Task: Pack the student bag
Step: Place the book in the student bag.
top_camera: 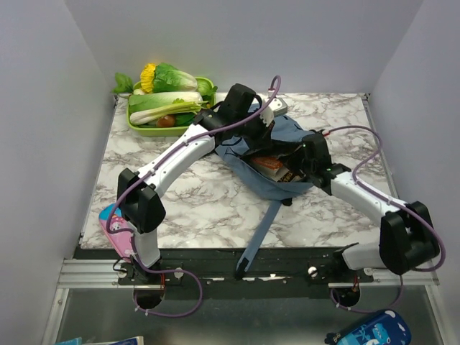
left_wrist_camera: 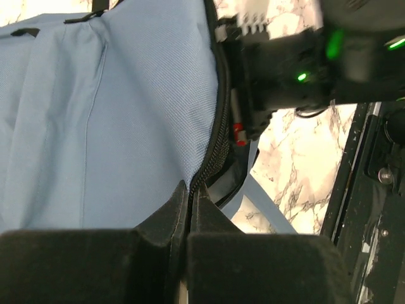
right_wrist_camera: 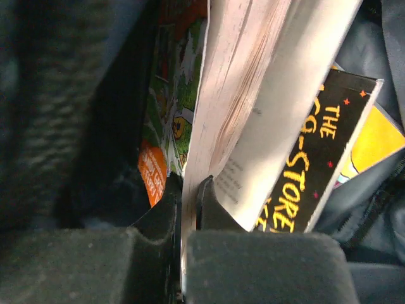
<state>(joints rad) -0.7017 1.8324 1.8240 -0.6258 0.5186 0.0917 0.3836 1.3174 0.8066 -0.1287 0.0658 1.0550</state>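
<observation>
The student bag (top_camera: pixel 284 183), soft dusty-blue fabric, lies open at the middle back of the marble table. Books show in its mouth. My left gripper (top_camera: pixel 260 128) is at the bag's far rim. In the left wrist view, the gripper (left_wrist_camera: pixel 190 189) is shut on the bag's black zipper edge (left_wrist_camera: pixel 218 139) beside the blue fabric (left_wrist_camera: pixel 126 114). My right gripper (top_camera: pixel 300 162) reaches into the opening. It (right_wrist_camera: pixel 188 180) is shut on the pale page block of a book (right_wrist_camera: pixel 253 95), between a colourful cover (right_wrist_camera: pixel 174 95) and a black book with yellow lettering (right_wrist_camera: pixel 323 158).
A green tray of vegetables (top_camera: pixel 167 108) stands at the back left. A pink pencil case (top_camera: pixel 118 226) lies at the front left edge. A blue printed pouch (top_camera: pixel 370 332) lies below the table, front right. A bag strap (top_camera: pixel 260 230) trails to the front edge.
</observation>
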